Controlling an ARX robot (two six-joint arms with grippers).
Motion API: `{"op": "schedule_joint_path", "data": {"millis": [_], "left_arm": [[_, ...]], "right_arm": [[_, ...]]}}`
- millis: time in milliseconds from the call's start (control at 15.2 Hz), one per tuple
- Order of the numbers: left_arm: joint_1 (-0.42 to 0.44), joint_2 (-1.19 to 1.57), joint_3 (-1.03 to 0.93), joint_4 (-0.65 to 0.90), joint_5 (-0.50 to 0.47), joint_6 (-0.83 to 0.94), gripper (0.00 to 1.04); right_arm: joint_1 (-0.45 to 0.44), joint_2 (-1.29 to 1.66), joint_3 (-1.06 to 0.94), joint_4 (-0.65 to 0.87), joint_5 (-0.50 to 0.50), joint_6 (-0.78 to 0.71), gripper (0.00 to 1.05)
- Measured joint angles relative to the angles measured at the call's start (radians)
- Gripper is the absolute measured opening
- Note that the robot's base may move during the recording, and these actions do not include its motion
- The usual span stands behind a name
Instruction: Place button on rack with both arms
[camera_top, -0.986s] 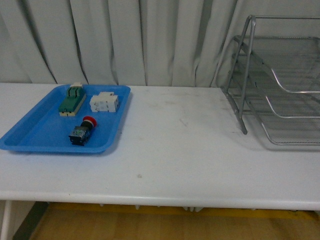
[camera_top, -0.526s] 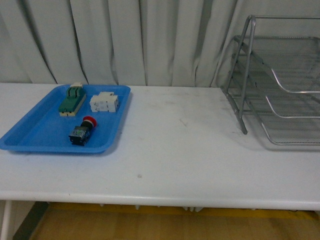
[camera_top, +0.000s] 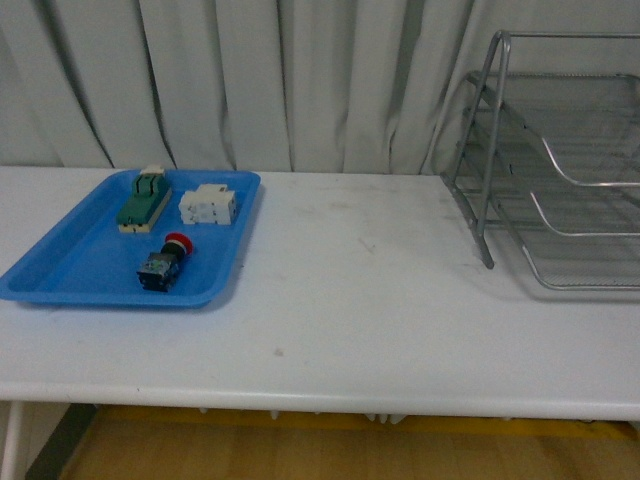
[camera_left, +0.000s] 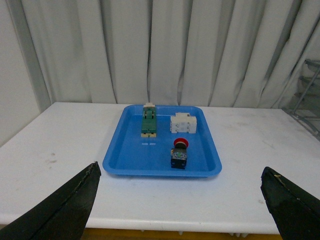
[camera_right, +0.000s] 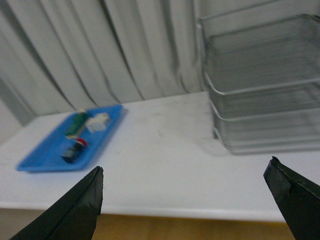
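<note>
The button (camera_top: 163, 264), red cap on a dark body, lies in the blue tray (camera_top: 70, 270) at the table's left; it also shows in the left wrist view (camera_left: 179, 154) and, blurred, in the right wrist view (camera_right: 73, 150). The silver wire rack (camera_top: 560, 170) stands at the right, also in the right wrist view (camera_right: 260, 90). My left gripper (camera_left: 180, 200) is open and empty, well short of the tray, near the table's front edge. My right gripper (camera_right: 185, 200) is open and empty over the front edge, away from the rack. Neither arm shows in the front view.
In the tray with the button lie a green-and-cream switch (camera_top: 143, 198) and a white blocky component (camera_top: 208, 205). The white table (camera_top: 360, 300) runs between tray and rack. Grey curtains (camera_top: 250, 80) hang behind. The right wrist view is blurred.
</note>
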Motion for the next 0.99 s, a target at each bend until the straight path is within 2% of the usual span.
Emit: {"op": "schedule_joint_path", "data": {"millis": [131,329,394,460,592,789,986], "left_arm": [[0.000,0.000,0.000,0.000,0.000,0.000,0.98],[0.000,0.000,0.000,0.000,0.000,0.000,0.98],[0.000,0.000,0.000,0.000,0.000,0.000,0.98],[0.000,0.000,0.000,0.000,0.000,0.000,0.98],[0.000,0.000,0.000,0.000,0.000,0.000,0.98],[0.000,0.000,0.000,0.000,0.000,0.000,0.98],[0.000,0.000,0.000,0.000,0.000,0.000,0.98]], "right_arm": [[-0.111,0.235,0.078,0.247,-0.106,0.077,0.98],[-0.327,0.734,0.289,0.672,-0.121,0.174,0.98],[-0.429,0.997,0.448,0.791,-0.092,0.246,0.98],[-0.539,1.441,0.655,0.837,-0.081,0.473,0.98],[-0.542,1.582,0.658,0.889,-0.109,0.591,0.98],[-0.532,1.638,0.662,0.912,-0.121,0.645,0.98],[-0.420,1.793,0.687,1.032,-0.138,0.845,0.98]]}}
